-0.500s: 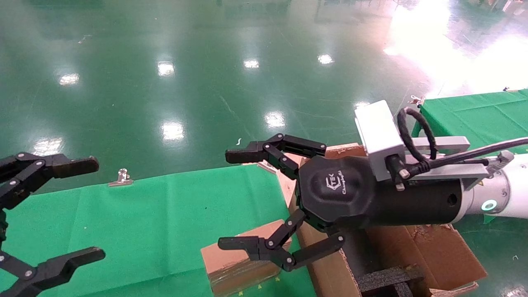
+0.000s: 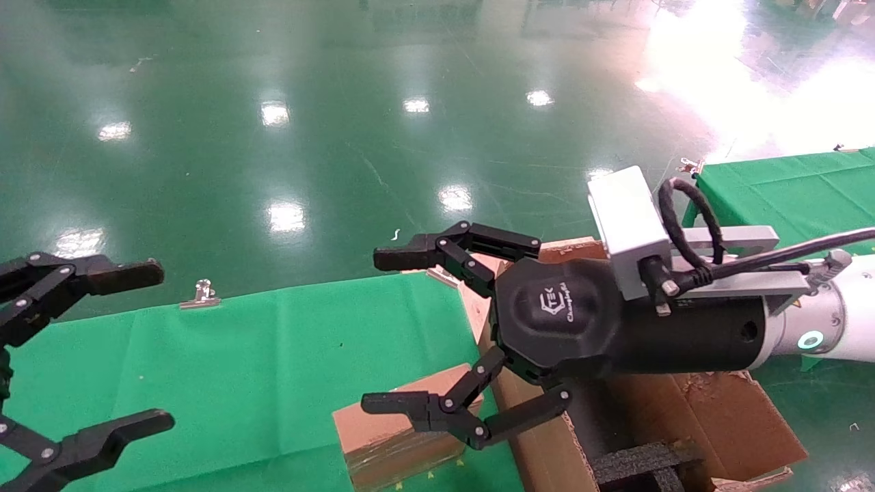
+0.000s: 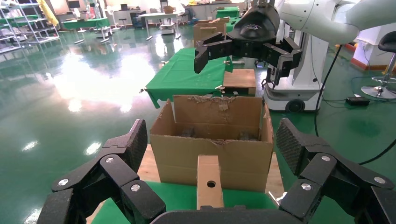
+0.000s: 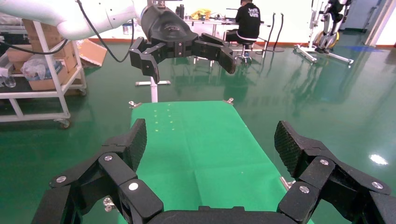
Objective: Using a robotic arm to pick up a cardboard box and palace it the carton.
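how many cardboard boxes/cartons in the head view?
2: the small cardboard box on the green cloth below the open right hand; the large carton beside it.

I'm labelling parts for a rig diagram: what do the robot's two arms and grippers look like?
The right arm is glossy white with a glowing ring. Its black multi-link right gripper carries a logo, a silver camera block and a looped black cable. The left gripper is all black.

Hidden and cut-off parts

The right gripper point(image 2: 386, 331) covers part of the carton point(image 2: 724, 417); the cardboard box point(image 2: 389, 437) runs past the picture's lower edge.
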Controlling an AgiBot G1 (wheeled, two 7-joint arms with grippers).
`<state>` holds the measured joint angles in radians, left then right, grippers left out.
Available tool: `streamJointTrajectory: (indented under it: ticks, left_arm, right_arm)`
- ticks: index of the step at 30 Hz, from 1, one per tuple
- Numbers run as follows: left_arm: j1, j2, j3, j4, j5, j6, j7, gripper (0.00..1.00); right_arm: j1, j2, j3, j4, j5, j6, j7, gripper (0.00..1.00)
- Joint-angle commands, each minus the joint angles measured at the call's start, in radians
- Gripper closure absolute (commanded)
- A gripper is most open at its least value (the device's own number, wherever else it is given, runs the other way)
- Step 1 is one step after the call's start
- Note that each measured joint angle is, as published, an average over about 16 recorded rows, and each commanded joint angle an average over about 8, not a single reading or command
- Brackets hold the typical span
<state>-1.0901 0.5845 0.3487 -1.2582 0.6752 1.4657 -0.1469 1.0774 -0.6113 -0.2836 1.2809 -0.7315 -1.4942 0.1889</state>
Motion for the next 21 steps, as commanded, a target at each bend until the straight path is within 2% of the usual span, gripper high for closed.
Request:
streamJointTrajectory:
  ticks: [1,7,8,16,21]
  left_arm:
    - [0.000,0.000,0.000,0.000,0.000,0.000,0.000,0.19]
    - [0.000,0.000,0.000,0.000,0.000,0.000,0.000,0.93]
    - [0.000,0.000,0.000,0.000,0.000,0.000,0.000,0.99]
    - [0.000,0.000,0.000,0.000,0.000,0.000,0.000,1.00]
    - [0.000,0.000,0.000,0.000,0.000,0.000,0.000,1.00]
  right_arm:
    - [0.000,0.000,0.000,0.000,0.000,0.000,0.000,0.00]
    - [0.000,0.000,0.000,0.000,0.000,0.000,0.000,0.00]
    - [0.000,0.000,0.000,0.000,0.000,0.000,0.000,0.00]
    - [0.005,0.002,-0.011,0.002,-0.021,-0.005,0.003,0.00]
    - [0.049,0.000,-0.061,0.008,-0.129,-0.019,0.019,0.00]
